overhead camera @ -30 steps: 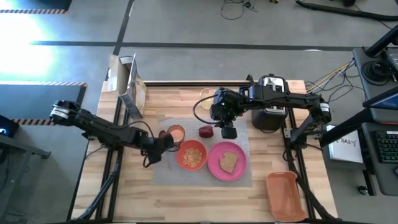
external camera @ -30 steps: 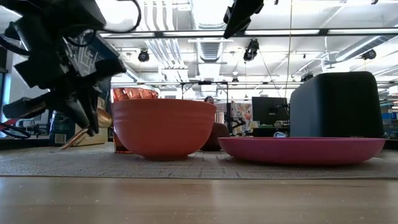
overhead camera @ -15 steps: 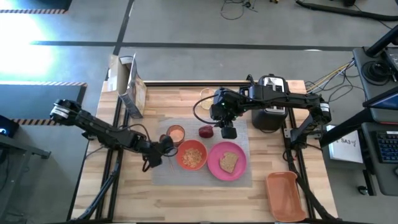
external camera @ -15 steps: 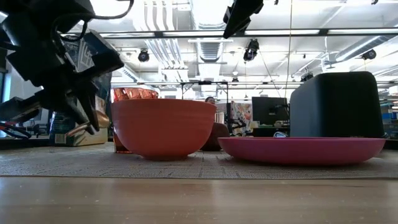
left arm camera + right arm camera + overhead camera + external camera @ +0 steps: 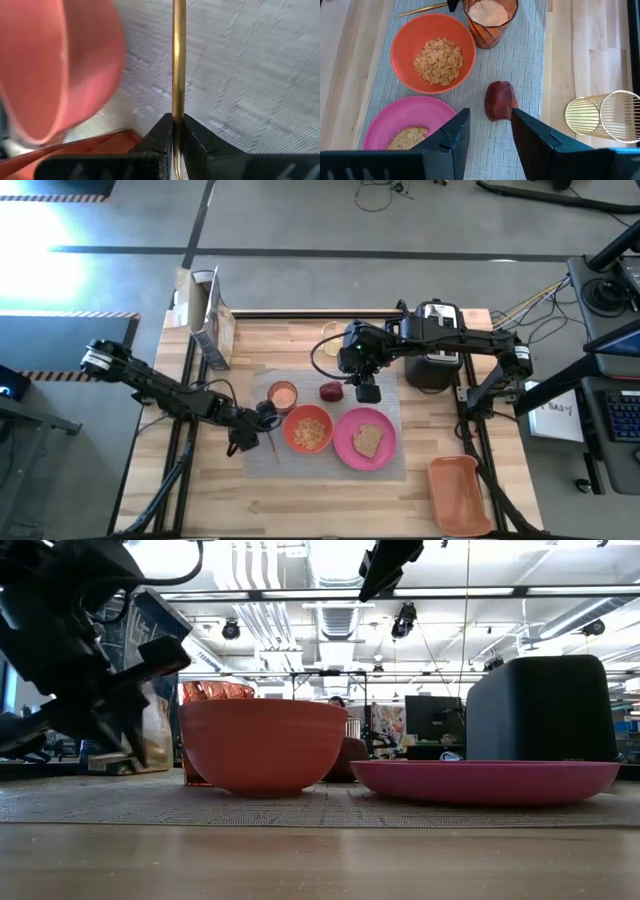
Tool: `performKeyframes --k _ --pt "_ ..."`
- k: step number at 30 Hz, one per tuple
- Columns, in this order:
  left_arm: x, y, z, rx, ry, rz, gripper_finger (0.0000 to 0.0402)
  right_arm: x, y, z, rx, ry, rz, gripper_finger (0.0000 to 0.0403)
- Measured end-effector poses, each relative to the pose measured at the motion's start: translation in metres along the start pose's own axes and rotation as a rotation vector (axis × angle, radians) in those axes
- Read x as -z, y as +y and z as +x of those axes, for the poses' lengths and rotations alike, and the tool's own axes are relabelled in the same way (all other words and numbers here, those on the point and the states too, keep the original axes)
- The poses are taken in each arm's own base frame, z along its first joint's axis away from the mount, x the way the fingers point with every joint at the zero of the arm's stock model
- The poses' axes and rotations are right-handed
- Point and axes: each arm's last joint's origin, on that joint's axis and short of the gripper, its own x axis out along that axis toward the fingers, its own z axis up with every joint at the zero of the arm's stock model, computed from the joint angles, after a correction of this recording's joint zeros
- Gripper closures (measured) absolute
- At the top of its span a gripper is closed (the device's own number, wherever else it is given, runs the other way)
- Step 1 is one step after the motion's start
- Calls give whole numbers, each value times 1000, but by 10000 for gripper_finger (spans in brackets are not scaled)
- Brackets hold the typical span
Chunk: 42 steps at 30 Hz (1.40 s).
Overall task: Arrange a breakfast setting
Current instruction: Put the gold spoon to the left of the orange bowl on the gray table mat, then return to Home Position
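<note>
Beside orange bowl (image 5: 309,430): left claw (image 5: 176,131) pinching gold spoon (image 5: 178,60), shaft pointing straight ahead.

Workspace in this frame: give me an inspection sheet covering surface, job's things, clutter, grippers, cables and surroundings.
Surface: wooden table, grey placemat in the middle.
Job's things: orange bowl holding cereal, pink plate with toast, cup, apple, all on the placemat.
Clutter: toaster, orange tray, cereal box, gold wire basket.
Grippers: left gripper shut on the gold spoon beside the bowl; right gripper open above the apple.
Cables: some on the floor.
Surroundings: grey floor, desks at right.
</note>
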Motion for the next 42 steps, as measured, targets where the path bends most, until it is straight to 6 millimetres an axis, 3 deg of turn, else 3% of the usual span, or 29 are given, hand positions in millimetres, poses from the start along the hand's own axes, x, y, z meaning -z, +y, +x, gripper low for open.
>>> performKeyframes --k 13,30,42 --pt "1 -8 2 58 -59 -36 386 0 0 0 0 0 0 274" --pt "3 -9 2 38 -60 -185 272 0 0 0 0 0 0 278" --pt "4 1 -29 -73 -142 -265 267 0 0 0 0 0 0 266"
